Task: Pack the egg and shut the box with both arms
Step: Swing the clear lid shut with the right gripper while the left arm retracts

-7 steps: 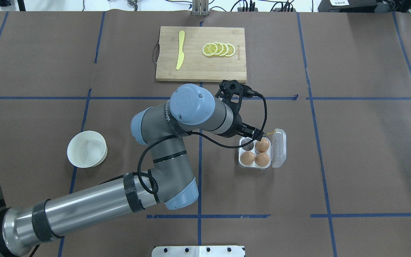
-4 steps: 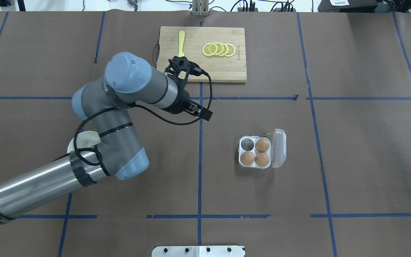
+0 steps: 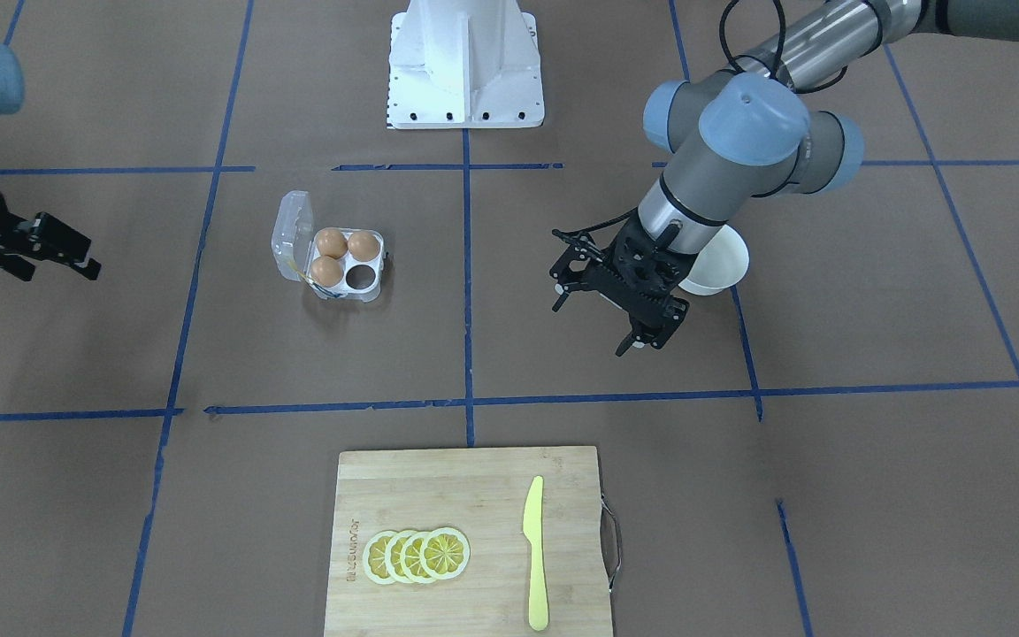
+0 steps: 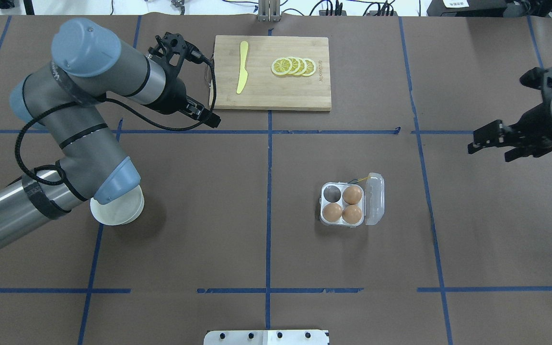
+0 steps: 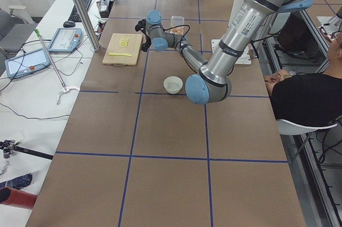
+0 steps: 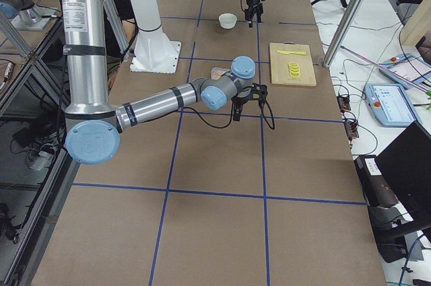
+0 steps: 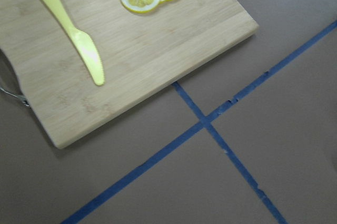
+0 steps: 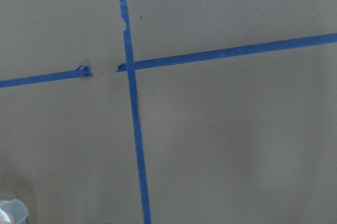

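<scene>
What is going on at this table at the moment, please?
Egg packing is midway. The egg carton holds three brown eggs, one cell is empty, and its lid is open. The left gripper hovers open and empty near the cutting board; the right gripper hangs open off to the robot's right. Neither touches the carton.

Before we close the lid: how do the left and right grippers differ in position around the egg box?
The left gripper hangs by the handle end of the cutting board; the right gripper hangs over bare table. The left one is on the side of the box with the empty cell, the right one on its open-lid side. Both are empty, jaws apart, and well clear of the box.
</scene>
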Controlling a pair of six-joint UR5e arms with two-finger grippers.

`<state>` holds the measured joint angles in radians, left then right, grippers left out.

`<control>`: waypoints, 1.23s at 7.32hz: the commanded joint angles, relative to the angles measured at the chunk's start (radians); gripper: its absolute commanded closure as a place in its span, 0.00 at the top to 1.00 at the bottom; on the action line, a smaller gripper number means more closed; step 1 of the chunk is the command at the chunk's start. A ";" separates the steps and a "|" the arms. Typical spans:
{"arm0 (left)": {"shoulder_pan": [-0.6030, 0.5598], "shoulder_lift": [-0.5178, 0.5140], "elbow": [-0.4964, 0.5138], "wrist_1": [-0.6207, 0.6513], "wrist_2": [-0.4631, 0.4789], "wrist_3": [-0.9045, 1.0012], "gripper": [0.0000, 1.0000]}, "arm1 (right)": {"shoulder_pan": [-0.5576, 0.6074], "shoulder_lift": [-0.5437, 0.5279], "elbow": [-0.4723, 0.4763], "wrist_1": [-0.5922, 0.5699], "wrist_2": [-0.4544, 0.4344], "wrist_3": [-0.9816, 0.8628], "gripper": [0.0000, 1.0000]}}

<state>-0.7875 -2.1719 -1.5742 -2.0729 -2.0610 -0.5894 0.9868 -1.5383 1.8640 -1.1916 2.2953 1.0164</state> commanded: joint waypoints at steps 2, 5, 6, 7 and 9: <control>-0.045 0.014 0.000 0.005 -0.008 0.043 0.95 | -0.308 0.174 0.012 0.031 -0.263 0.373 1.00; -0.073 0.014 0.002 0.004 -0.011 0.045 0.95 | -0.444 0.461 -0.026 -0.181 -0.378 0.517 1.00; -0.085 0.015 0.002 0.004 -0.021 0.046 0.95 | -0.421 0.471 0.031 -0.228 -0.369 0.516 1.00; -0.099 0.041 -0.006 0.004 -0.037 0.057 0.95 | -0.351 0.462 0.059 -0.241 -0.303 0.515 1.00; -0.137 0.119 -0.047 0.004 -0.054 0.141 0.95 | -0.136 0.384 0.108 -0.263 -0.080 0.492 1.00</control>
<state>-0.9018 -2.1032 -1.5962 -2.0687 -2.1067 -0.4908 0.7313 -1.1030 1.9369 -1.4429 2.0932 1.5204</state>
